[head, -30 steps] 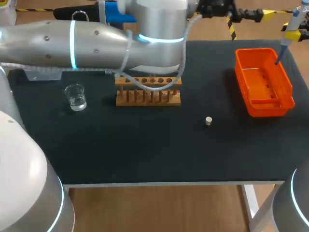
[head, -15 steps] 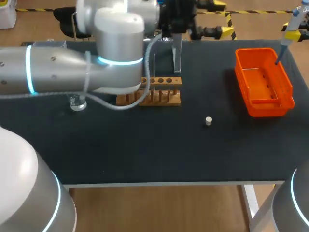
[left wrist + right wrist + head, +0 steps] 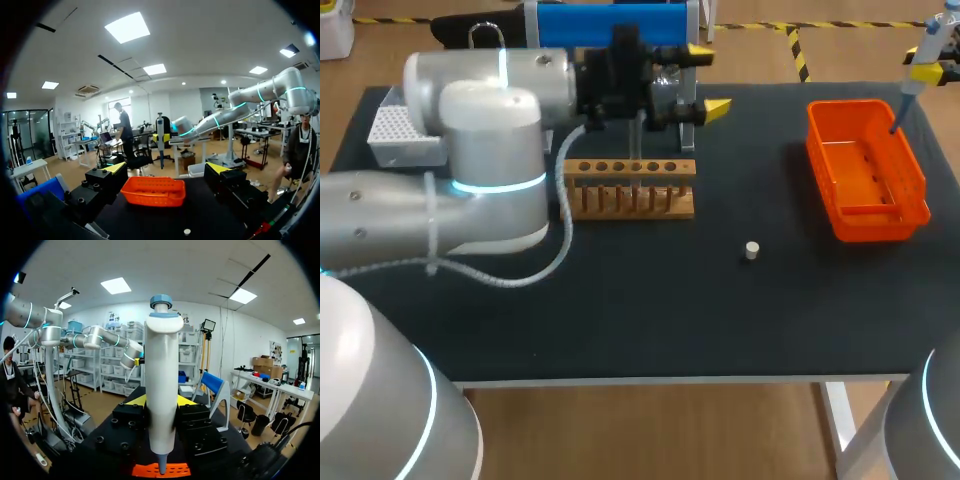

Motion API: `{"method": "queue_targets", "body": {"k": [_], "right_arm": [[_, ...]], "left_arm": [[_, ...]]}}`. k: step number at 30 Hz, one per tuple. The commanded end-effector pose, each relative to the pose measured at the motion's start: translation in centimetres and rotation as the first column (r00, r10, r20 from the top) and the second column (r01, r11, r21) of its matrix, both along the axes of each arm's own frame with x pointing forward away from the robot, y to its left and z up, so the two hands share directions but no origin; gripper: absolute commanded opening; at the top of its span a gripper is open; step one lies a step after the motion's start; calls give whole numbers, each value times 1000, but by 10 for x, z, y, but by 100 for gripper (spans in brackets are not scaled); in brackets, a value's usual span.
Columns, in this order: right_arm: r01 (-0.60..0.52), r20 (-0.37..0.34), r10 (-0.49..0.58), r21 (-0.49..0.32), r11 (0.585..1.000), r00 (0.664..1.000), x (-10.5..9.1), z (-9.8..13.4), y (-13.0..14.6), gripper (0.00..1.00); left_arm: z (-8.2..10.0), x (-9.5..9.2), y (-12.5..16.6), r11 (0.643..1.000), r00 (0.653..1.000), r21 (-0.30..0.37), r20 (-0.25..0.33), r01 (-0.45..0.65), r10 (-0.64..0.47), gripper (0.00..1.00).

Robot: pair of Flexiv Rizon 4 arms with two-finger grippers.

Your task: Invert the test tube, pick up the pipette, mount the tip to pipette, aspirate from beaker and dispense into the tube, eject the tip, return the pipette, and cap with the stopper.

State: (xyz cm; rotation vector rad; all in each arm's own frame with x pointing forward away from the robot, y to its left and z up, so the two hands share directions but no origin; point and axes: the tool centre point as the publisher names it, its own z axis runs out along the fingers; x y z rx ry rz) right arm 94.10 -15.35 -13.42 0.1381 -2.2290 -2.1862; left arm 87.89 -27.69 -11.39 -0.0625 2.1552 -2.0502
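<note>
The left arm [image 3: 470, 200] covers the table [image 3: 620, 320] left of the rack [image 3: 630, 187], and also a corner of the tip box [image 3: 390, 130]. Far right of the rack, the pipette [image 3: 918, 72] is cut by the edge. In the left wrist view the stopper [image 3: 186, 231] is too small to tell its shape; in the right wrist view the bottom edge cuts off most of the orange basket [image 3: 145, 470]

No legible text on anything here

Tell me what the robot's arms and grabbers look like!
The left arm and right arm are fat, shiny silver tubes with glowing blue-green rings. A grey cable loops along the left one. The left gripper and right gripper are black and blocky, with bright yellow fingertips.
</note>
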Motion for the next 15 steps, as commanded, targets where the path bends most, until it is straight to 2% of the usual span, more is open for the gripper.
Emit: {"method": "queue_targets", "body": {"k": [1,8,15], "right_arm": [[2,0,-2,-3,1000,1000,-1,1,0,0],[2,0,-2,-3,1000,1000,-1,1,0,0],[2,0,-2,-3,1000,1000,-1,1,0,0]], "left_arm": [[-9,-7,41,997,1000,-72,0,19,-19,100],[-16,-5,64,998,1000,-66,-27,12,-14,100],[-19,-1,73,999,998,-43,-57,1,-4,100]]}}
